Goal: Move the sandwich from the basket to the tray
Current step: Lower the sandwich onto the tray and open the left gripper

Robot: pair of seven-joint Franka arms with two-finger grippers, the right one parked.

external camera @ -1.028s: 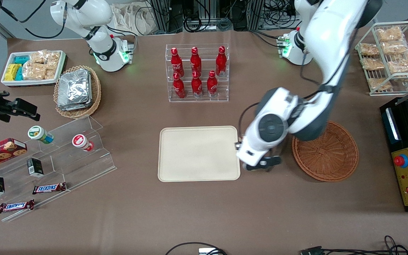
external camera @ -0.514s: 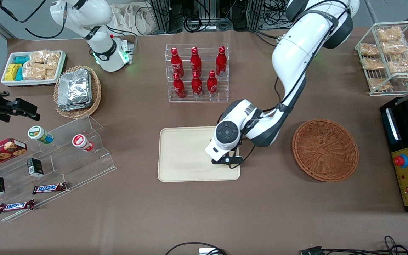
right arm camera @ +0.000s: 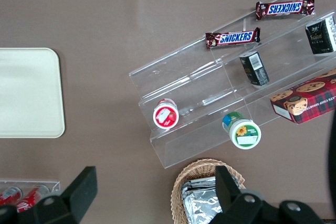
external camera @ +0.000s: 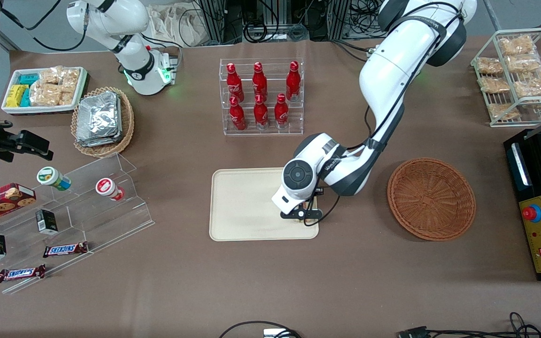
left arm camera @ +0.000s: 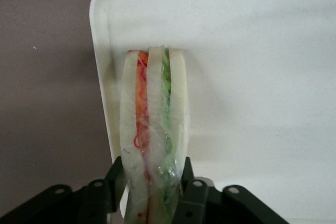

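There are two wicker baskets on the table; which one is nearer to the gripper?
The reddish-brown basket, beside the tray. The gripper holds the sandwich over the tray.

The clear-wrapped triangular sandwich (left arm camera: pixel 154 129) shows pale cream bread with one orange-red filling stripe and one green, clamped between the fingers of the black two-finger gripper (left arm camera: pixel 152 192) over the plain cream rectangular tray (external camera: pixel 247 204). The round woven wicker basket (external camera: pixel 431 199) is reddish-brown, and the table covering (external camera: pixel 369 281) is a flat brown.
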